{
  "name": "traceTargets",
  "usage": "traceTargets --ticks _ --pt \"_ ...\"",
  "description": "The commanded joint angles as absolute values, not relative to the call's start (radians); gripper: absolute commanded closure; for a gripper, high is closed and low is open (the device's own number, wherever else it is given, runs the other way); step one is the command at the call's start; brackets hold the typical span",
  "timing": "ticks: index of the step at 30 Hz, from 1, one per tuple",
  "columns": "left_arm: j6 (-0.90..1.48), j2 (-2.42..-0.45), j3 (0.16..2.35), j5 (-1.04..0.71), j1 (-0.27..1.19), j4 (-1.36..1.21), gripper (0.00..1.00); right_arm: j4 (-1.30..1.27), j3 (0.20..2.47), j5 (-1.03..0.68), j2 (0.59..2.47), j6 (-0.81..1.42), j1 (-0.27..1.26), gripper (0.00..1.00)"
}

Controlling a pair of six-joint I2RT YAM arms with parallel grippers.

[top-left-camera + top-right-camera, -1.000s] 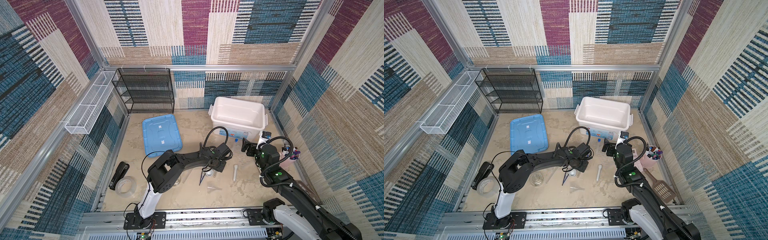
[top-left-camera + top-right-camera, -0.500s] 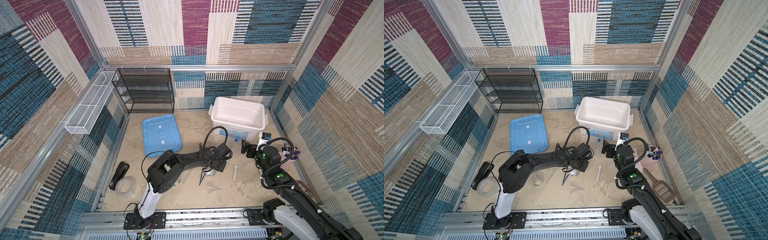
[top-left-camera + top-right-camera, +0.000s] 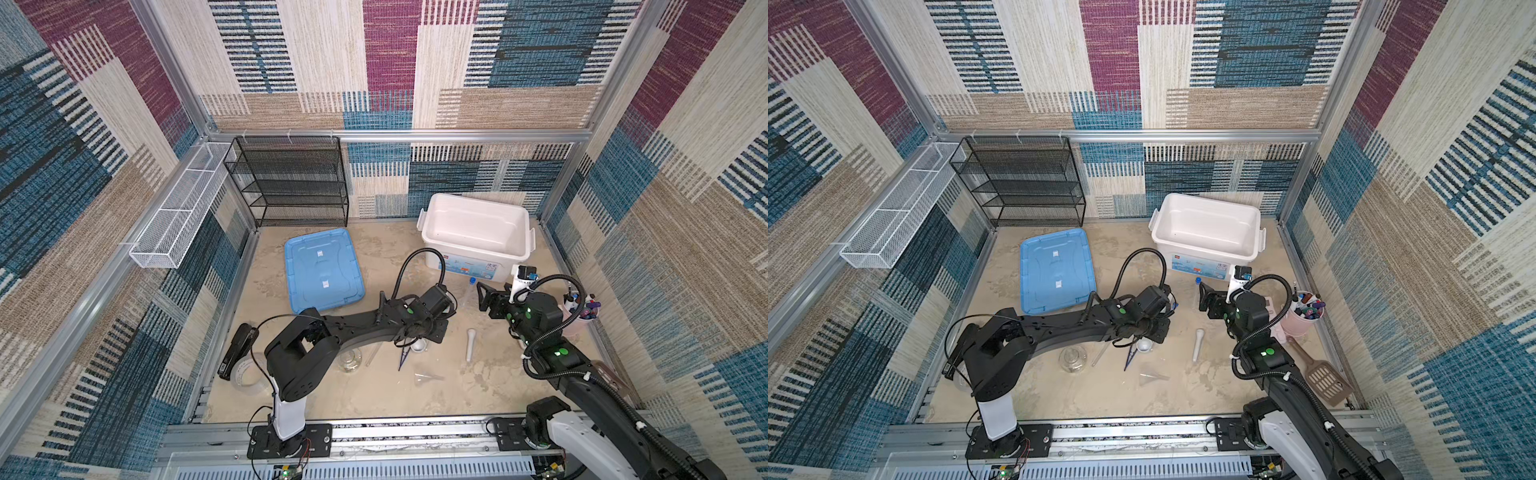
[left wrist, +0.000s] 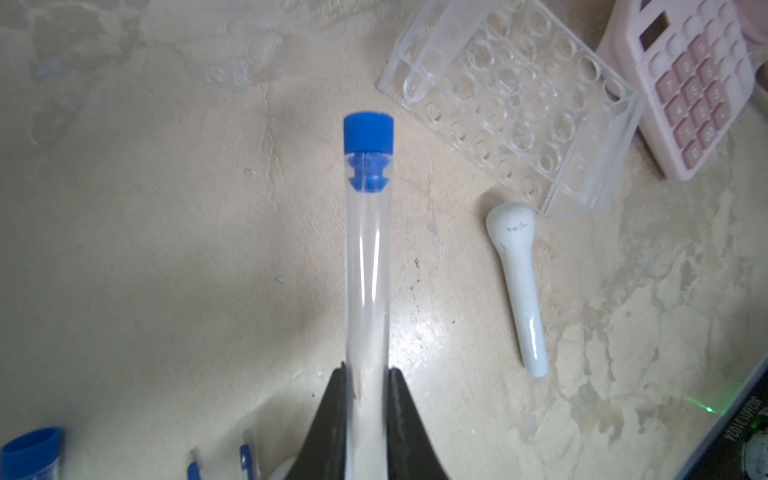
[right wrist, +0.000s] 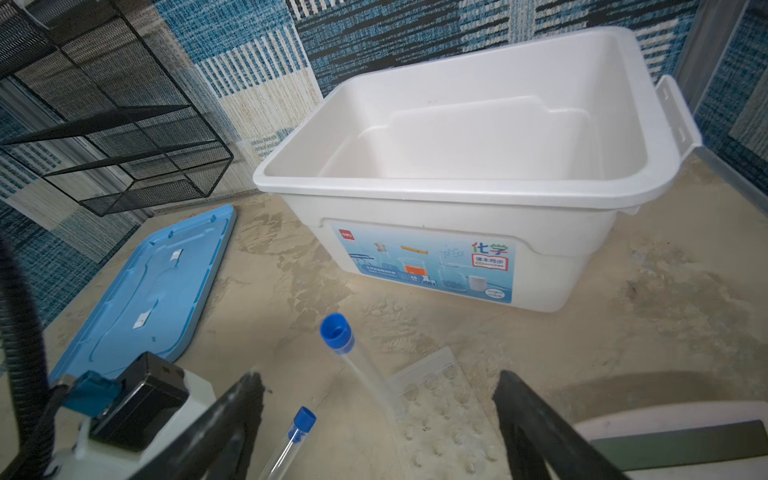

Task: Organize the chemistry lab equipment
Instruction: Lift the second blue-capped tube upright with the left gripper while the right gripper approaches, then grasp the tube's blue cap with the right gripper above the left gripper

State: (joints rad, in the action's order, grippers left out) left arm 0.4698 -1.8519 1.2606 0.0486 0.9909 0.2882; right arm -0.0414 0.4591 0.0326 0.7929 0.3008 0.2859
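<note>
Test tube [image 4: 368, 249] clamped in left gripper [image 4: 368, 376]; right gripper [image 5: 379, 377] spread wide, apparently above rack [image 5: 444, 403].

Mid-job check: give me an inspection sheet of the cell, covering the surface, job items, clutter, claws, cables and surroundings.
Surface: beige tabletop, mottled; no spill seen.
Job's things: test tube in the left claw; second tube leaning in the clear rack; pestle, mortar, tweezers, flask and funnel loose on the tabletop.
Clutter: pink calculator beside the rack; cup of markers, scoop, stapler and tape roll at the edges.
Claws: left claw shut on the test tube; right claw open over the rack.
Cables: left arm's cable and right arm's cable loop free; no snag seen.
Surroundings: white bin empty; blue lid lying flat; black mesh shelf and wire basket, nothing seen in them.
</note>
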Motion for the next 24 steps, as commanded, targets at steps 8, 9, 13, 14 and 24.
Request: traceTargets --ticks 8,9,13,14,24 --pt "0.431 -1.733 1.158 0.149 1.021 0.124 0.87 0.035 0.522 -0.226 0.832 0.420 0.285 0.19" --pt "0.426 -1.722 1.147 0.153 1.022 0.110 0.87 0.035 0.520 -0.242 0.832 0.428 0.285 0.20" --pt "0.401 -1.677 1.098 0.170 1.031 0.043 0.87 0.024 0.524 -0.343 0.846 0.452 0.285 0.23" --pt "0.392 -1.667 1.086 0.176 1.034 0.026 0.87 0.023 0.526 -0.369 0.853 0.460 0.287 0.24" --pt "0.317 -1.606 0.993 0.182 1.057 -0.113 0.87 -0.023 0.535 -0.476 0.929 0.510 0.324 0.30"
